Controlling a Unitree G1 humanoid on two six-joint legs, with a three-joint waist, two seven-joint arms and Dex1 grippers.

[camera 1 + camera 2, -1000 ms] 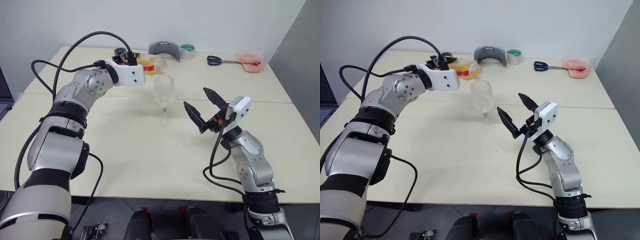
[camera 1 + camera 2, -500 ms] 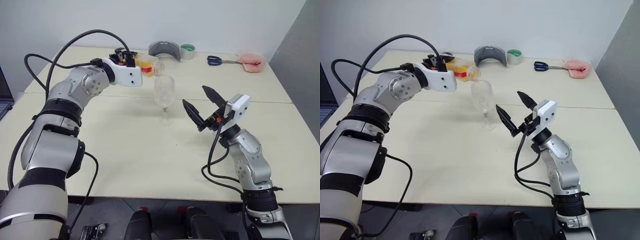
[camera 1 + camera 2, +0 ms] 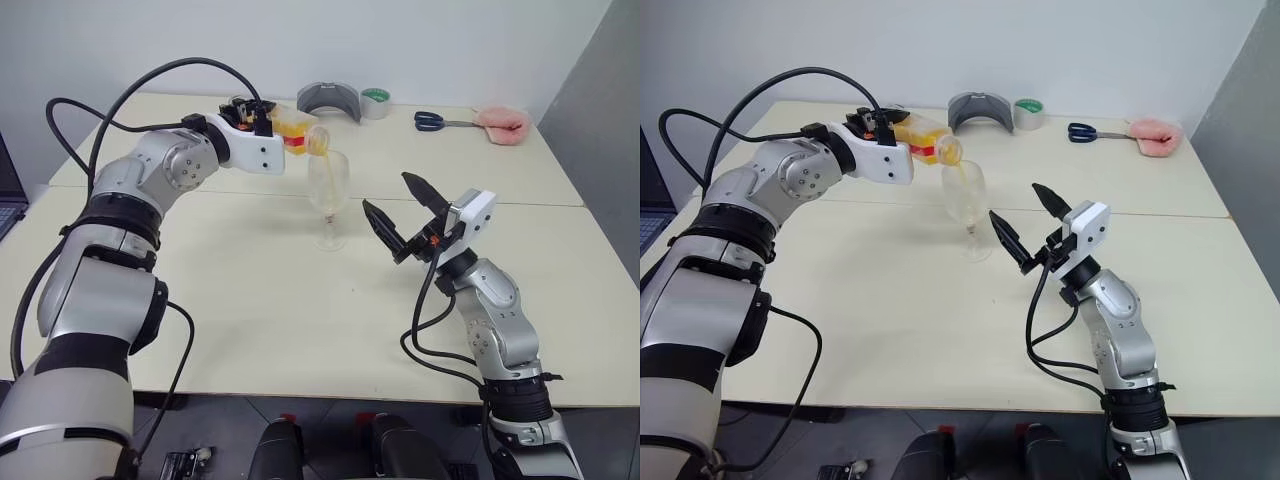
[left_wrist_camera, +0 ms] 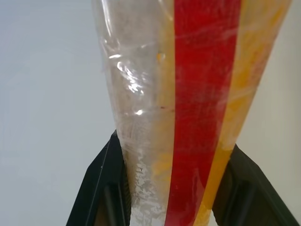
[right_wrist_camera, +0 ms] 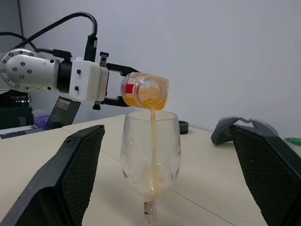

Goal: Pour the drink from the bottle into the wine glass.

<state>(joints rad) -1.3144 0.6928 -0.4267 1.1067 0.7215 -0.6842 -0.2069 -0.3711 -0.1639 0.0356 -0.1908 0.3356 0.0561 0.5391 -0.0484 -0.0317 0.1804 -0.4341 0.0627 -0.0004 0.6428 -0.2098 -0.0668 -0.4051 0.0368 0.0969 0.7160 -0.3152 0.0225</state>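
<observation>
My left gripper (image 3: 272, 128) is shut on the bottle (image 3: 296, 127), holding it tipped on its side with its open mouth over the rim of the wine glass (image 3: 328, 192). A thin stream of the orange drink (image 5: 152, 136) runs from the bottle (image 5: 144, 91) into the glass bowl (image 5: 151, 157), where a little has pooled. In the left wrist view the bottle (image 4: 197, 94) with its red stripe sits between my black fingers (image 4: 101, 183). My right gripper (image 3: 385, 192) stands open just right of the glass, touching nothing.
Along the far edge of the table (image 3: 300, 320) lie a grey curved object (image 3: 328, 98), a tape roll (image 3: 375, 102), scissors (image 3: 432, 121) and a pink cloth (image 3: 502, 122). A laptop (image 3: 8, 190) shows at the left edge.
The left gripper has rolled the bottle further over, bringing its mouth lower over the glass, and the drink now flows into it. The right arm has kept still.
</observation>
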